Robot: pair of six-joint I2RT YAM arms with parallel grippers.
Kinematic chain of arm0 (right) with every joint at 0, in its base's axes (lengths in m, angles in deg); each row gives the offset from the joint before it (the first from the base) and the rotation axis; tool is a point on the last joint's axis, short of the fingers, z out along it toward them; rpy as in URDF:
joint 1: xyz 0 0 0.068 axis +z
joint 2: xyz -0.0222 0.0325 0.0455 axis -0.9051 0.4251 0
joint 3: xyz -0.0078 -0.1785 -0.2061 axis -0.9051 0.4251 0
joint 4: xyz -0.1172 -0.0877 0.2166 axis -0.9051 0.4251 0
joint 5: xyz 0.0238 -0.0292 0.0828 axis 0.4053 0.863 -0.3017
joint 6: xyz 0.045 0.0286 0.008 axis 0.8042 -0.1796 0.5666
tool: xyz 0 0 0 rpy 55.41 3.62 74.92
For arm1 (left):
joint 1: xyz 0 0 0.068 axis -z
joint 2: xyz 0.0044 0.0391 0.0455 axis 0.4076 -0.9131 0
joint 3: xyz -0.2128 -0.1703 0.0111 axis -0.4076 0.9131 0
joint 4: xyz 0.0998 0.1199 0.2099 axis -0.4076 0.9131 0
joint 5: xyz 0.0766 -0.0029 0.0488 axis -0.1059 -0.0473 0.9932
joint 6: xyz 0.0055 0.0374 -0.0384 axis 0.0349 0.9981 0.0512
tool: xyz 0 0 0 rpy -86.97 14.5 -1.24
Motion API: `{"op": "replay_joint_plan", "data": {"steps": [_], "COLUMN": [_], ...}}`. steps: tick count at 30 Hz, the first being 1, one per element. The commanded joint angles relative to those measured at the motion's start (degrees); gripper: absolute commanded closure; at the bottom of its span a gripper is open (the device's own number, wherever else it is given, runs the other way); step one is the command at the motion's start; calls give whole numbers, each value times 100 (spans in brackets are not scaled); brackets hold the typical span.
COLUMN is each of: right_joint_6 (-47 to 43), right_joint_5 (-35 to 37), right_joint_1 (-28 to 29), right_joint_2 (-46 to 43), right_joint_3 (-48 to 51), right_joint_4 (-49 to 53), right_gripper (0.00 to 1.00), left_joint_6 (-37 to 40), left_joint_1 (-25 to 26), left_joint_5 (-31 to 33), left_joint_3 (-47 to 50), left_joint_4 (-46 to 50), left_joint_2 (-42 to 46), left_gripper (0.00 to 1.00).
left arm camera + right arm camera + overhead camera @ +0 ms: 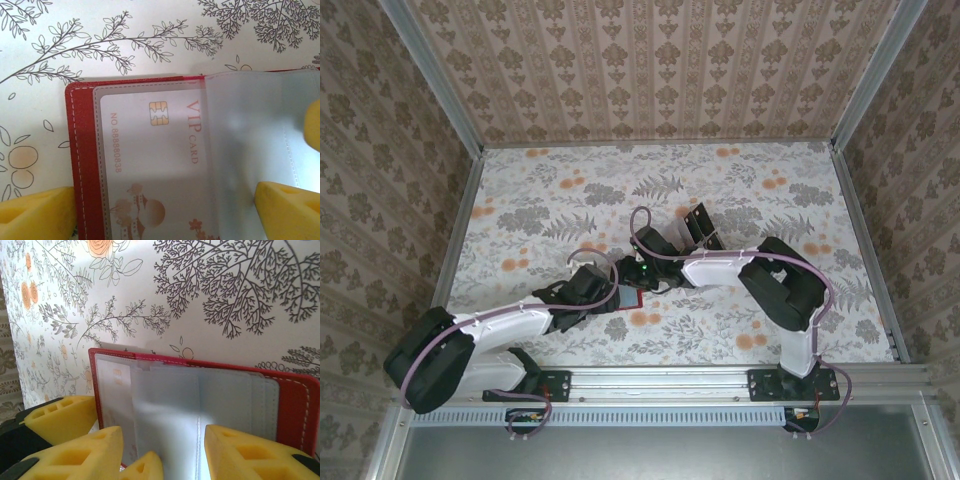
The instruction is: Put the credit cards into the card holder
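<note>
The red card holder [80, 165] lies open on the flowered table, its clear sleeves fanned out. A white credit card [150, 150] with a gold chip and "VIP CARD" lettering sits inside the left sleeve. My left gripper [160, 215] is open, its yellow fingertips [35, 212] straddling the white card. My right gripper [162, 455] is open over the card holder [295, 395], with the loose sleeve pages [170, 405] standing between its fingers. In the top view both grippers meet over the card holder [632, 298]. Black credit cards [698, 222] lie behind the right arm.
The table [540, 200] is covered in a floral cloth and walled by patterned panels on three sides. A metal rail [660, 378] runs along the near edge. The two arms cross the middle of the table.
</note>
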Motion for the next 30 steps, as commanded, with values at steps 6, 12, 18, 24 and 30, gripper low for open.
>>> {"op": "replay_joint_plan", "data": {"steps": [6, 12, 18, 24, 30], "right_joint_6": [-163, -84, -56, -4, 126], "right_joint_5": [266, 246, 135, 101, 35], "right_joint_1": [182, 311, 426, 438, 442], "right_joint_2": [-148, 47, 397, 565, 615], "right_joint_3": [99, 92, -175, -270, -243], "right_joint_4": [447, 442, 557, 579, 426], "right_gripper": [52, 52, 52, 52, 51], "left_joint_6": [-132, -132, -132, -124, -55], "left_joint_1": [-67, -63, -63, -67, -63], "left_joint_5": [-110, -104, -99, -93, -156], "left_joint_3": [261, 257, 257, 277, 234], "left_joint_4": [31, 44, 44, 62, 86], "left_joint_2": [-207, -190, -172, -115, 111], "left_gripper": [7, 7, 7, 7, 4]}}
